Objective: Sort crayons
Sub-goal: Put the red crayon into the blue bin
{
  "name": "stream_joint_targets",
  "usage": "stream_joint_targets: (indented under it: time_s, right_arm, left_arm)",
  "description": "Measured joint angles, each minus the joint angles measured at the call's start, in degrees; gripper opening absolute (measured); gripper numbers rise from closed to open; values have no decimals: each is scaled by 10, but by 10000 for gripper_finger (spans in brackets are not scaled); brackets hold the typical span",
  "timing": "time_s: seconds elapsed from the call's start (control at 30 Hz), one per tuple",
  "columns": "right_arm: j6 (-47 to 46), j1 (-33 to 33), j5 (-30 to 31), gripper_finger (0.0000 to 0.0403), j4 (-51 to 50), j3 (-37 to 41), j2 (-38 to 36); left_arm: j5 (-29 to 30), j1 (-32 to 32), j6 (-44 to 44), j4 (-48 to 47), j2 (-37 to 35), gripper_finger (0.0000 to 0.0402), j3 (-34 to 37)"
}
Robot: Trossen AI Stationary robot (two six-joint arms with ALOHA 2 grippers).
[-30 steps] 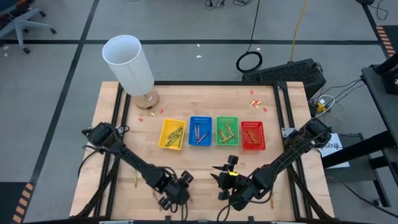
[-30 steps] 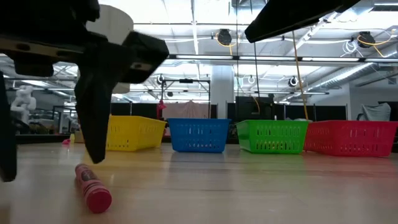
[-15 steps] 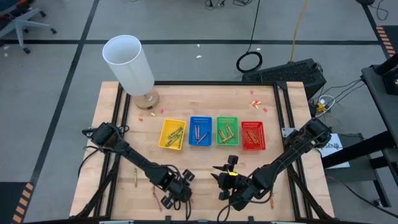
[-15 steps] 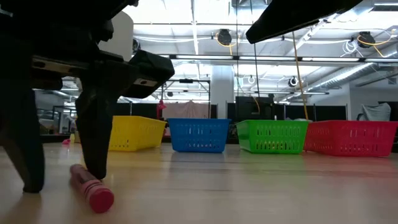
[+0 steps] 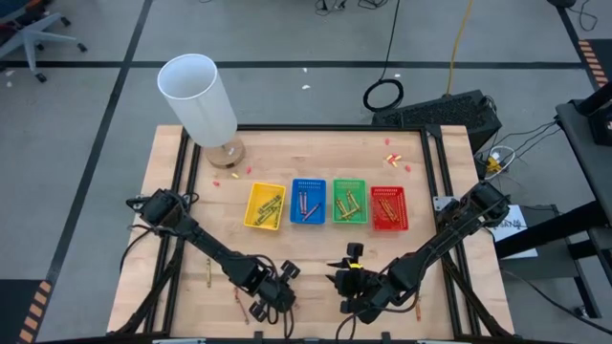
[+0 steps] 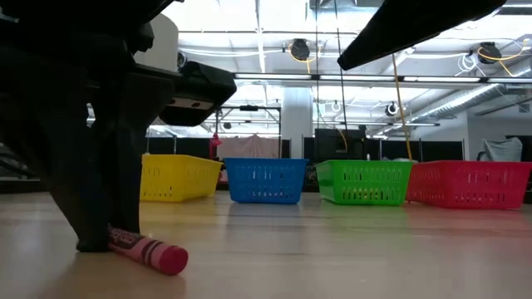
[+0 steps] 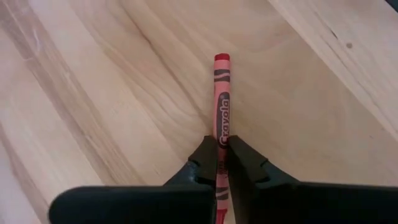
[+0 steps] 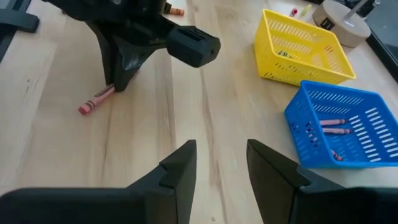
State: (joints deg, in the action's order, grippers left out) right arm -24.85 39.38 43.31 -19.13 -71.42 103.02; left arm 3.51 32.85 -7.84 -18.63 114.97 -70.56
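A red crayon (image 7: 222, 93) lies on the wooden table near its front edge, left of the middle. My left gripper (image 7: 222, 146) stands over it, shut on it; it also shows in the high view (image 5: 271, 304). My right gripper (image 8: 221, 158) hovers open above the table's front middle (image 5: 346, 277), with nothing between its fingers. Yellow (image 5: 265, 205), blue (image 5: 308, 202), green (image 5: 349, 202) and red (image 5: 388, 207) trays stand in a row across the table's middle, each with crayons lying in it. My left gripper pinches the red crayon between its two fingers by its two sides (image 7: 222, 134), back from its free end. The fingers slant down from above. The crayon runs forward out of them, and its free end (image 6: 170, 259) rests on the table.
A tall white cylinder (image 5: 196, 96) on a round base stands at the far left corner. Small red-pink scraps (image 5: 392, 158) lie at the far right. Loose crayons lie near the front left (image 5: 207, 272) and front right (image 5: 418, 308). Bare wood lies between the trays and the grippers.
My left gripper has sunk a little onto the table and shut on the red crayon. The crayon has turned on the table: its free end has swung from facing the near edge toward the right. My right gripper has turned slightly at the wrist.
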Motion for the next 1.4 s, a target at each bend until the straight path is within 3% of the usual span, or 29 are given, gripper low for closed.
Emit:
stream_joint_targets:
  time_s: [0.1,0.6,0.73,1.07,1.4]
  right_arm:
    - [6,0,0,126,0,0,0]
    - [16,-3,44,127,26,0,12]
    - [68,-3,47,138,67,0,38]
    - [225,-4,77,161,155,0,77]
    - [230,-6,29,145,164,0,77]
  left_arm:
    - [9,2,5,-2,-12,12,2]
    - [164,9,36,0,-92,7,2]
    - [205,9,55,20,-97,7,1]
    - [214,9,104,23,-97,6,1]
    - [235,9,126,38,-97,6,1]
